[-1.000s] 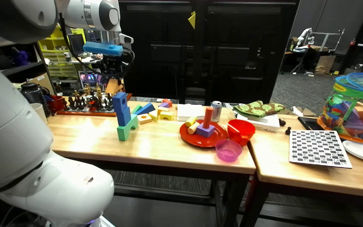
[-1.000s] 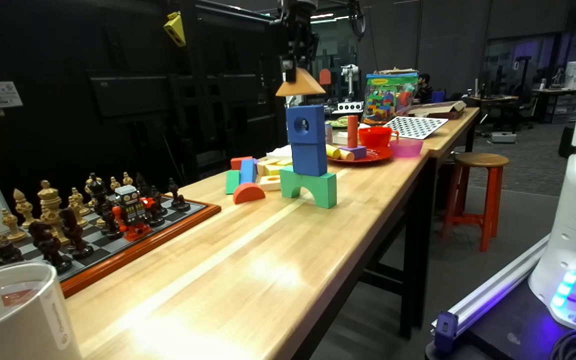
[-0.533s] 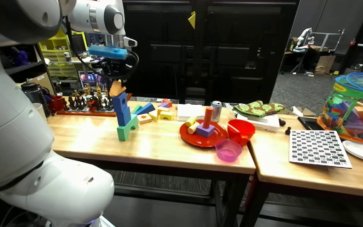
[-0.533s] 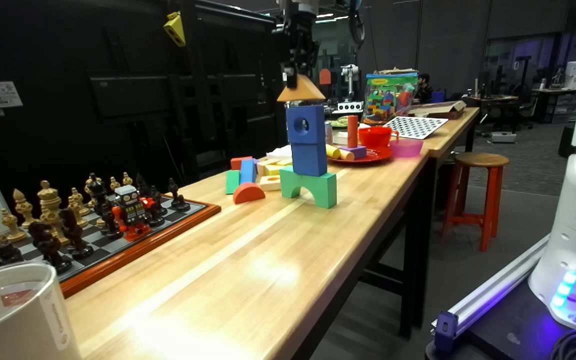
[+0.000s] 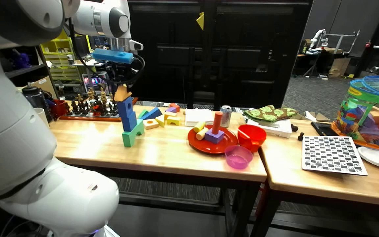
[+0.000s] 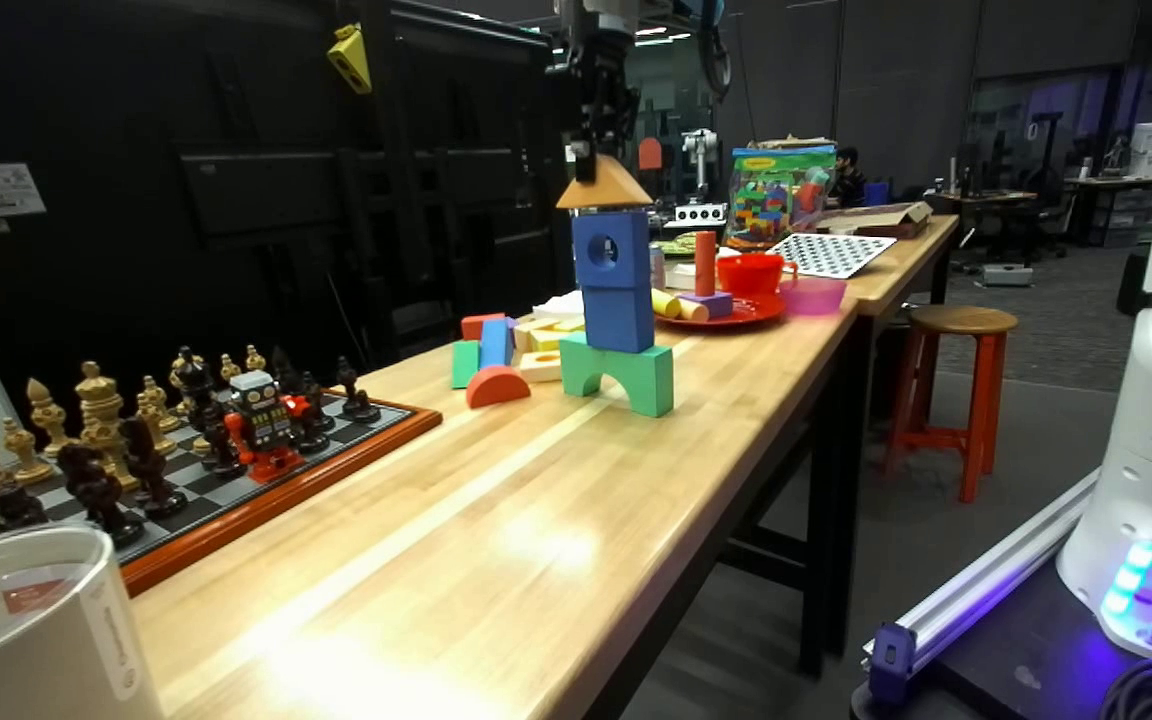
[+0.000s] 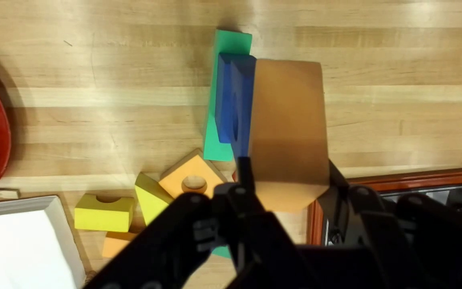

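At left in an exterior view, the orange roof block (image 5: pixel 121 94) lay below the end effector (image 5: pixel 123 87), clamped between its fingers, over the upper blue block (image 5: pixel 124 107) (contact unclear), its long axis parallel to the green arch (image 5: pixel 133 134). At right, the label (image 5: pixel 355 92) on the toy bag (image 5: pixel 375 95) was illegible.

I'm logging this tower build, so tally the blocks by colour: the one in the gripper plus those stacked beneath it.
Orange: 1, triangular block
Blue: 2, block with a round hole, lower rectangular block
Green: 1, arch block
Total: 4
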Tool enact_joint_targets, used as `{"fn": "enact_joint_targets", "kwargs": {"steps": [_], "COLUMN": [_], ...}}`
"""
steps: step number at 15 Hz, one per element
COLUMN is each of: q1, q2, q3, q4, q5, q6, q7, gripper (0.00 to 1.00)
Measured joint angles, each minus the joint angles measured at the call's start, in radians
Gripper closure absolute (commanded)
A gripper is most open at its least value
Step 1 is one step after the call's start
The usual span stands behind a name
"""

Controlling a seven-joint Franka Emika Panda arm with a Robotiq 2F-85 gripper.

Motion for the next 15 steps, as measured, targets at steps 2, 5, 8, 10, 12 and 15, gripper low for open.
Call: {"fn": "enact_joint_targets", "kwargs": {"steps": [2,5,8,10,12,15], "q1": [0.0,0.0,0.001,0.001,0.001,0.003], "q2": [0.0,0.0,0.0,0.0,0.0,-0.005], "q3": [0.001,0.002,0.004,0.006,0.008,0.019], "q4": [-0.004,-0.009,-0.012,-0.014,-0.016,-0.019], "q5": [0.0,0.001,0.001,0.002,0.002,0.0], "q6": [0.001,0.003,0.006,0.008,0.013,0.028], "q7": [0.0,0.0,0.001,0.002,0.002,0.002], "gripper": [0.5,0.23,0.04,0.0,0.0,0.0]}}
